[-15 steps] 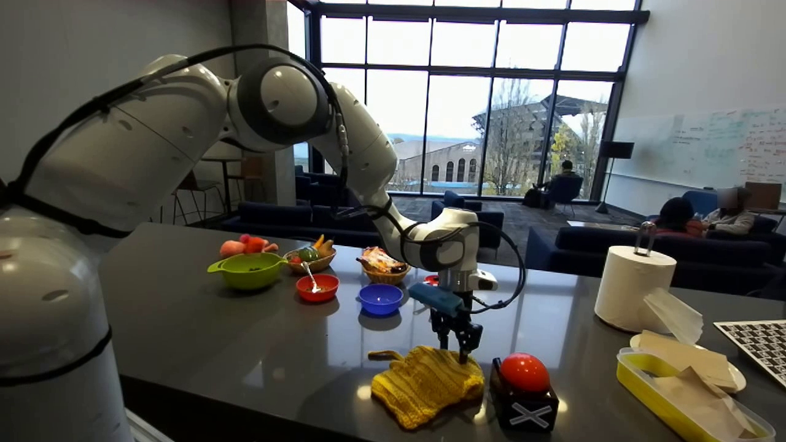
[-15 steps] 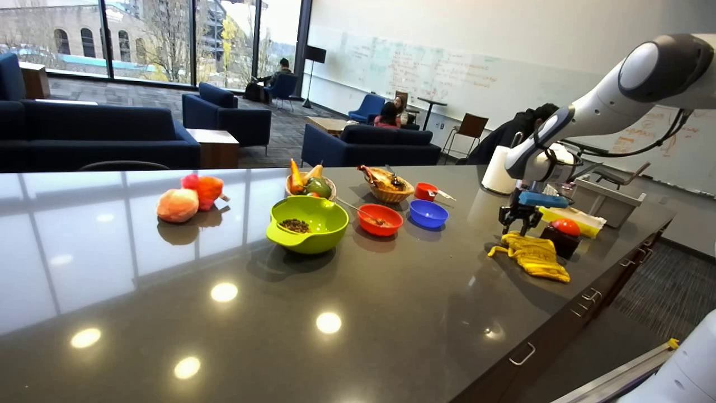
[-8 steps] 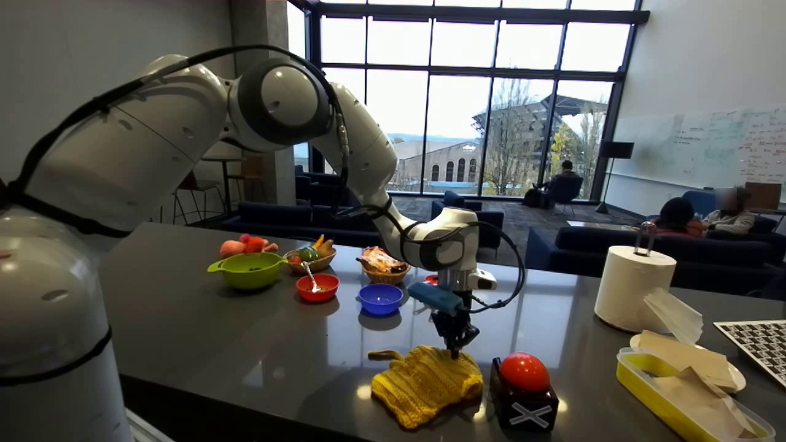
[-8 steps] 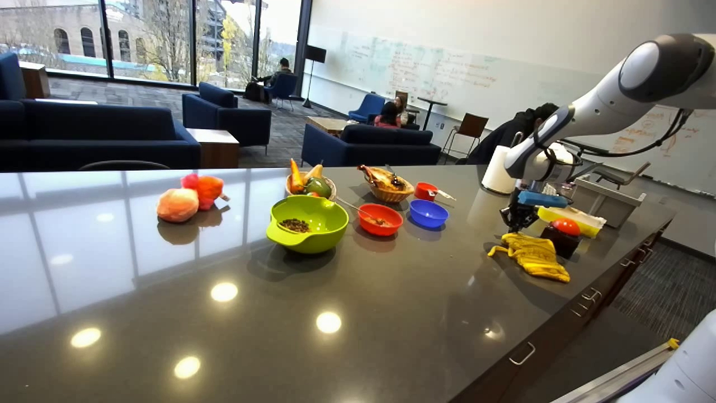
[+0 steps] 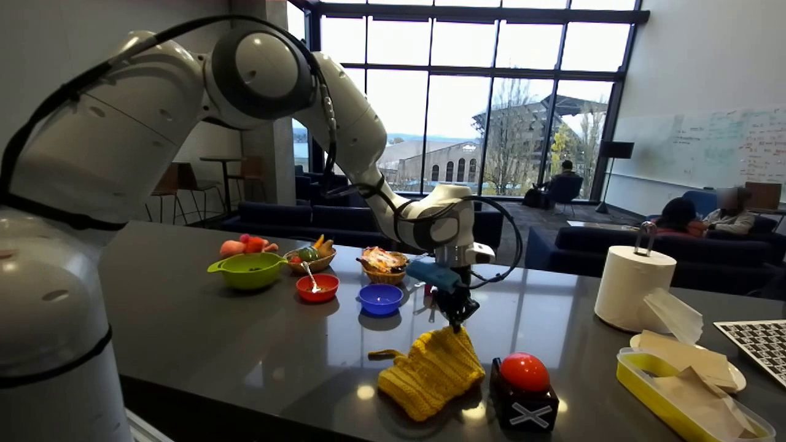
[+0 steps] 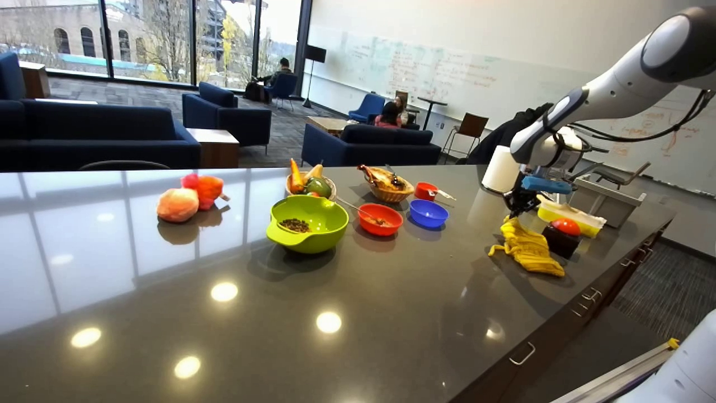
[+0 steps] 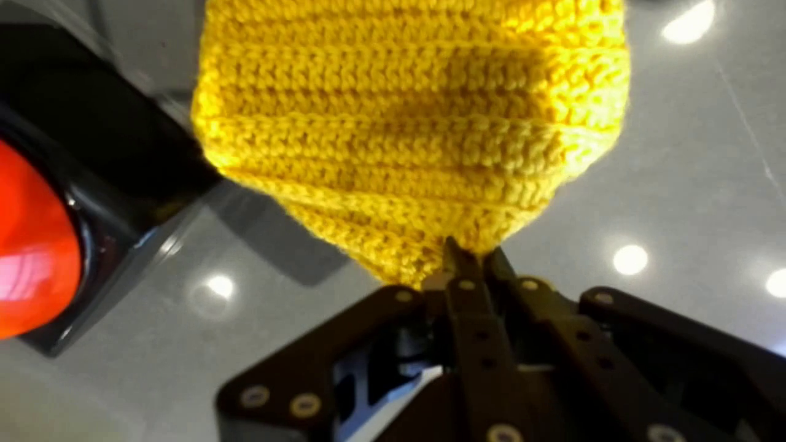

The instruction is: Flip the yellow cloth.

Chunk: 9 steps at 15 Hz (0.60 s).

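Jaws of the gripper (image 7: 473,253) pinch one end of the yellow cloth (image 7: 393,123) — that end raised, the rest sloping down to the counter (image 6: 425,313) near its drawer-side edge, beside the red button (image 5: 525,372). Likely the flip's opening lift — next, carry higher, then over toward that edge.

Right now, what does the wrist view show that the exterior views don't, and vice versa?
Only the wrist view: the two fingers told apart where they pinch an edge of the yellow cloth, its stitches close up.
Only the exterior views: the green bowl, blue bowl, red bowl and paper towel roll.
Shared: the cloth, the gripper, the red button on its black box, and the grey counter.
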{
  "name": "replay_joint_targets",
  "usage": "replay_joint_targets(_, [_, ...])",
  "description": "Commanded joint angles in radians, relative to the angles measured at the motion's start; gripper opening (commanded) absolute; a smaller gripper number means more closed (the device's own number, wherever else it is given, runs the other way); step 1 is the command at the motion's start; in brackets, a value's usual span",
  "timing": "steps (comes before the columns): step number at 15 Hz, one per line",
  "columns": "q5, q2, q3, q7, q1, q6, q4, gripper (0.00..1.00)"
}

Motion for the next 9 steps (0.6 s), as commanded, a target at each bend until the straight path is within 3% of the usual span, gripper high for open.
replay_joint_targets(1, [0.018,-0.164,0.004,-0.028,0.011,0.082,-0.156,0.01])
replay_joint_targets(9, [0.016,-0.419,0.003,-0.048,0.054,0.248,-0.399,0.01])
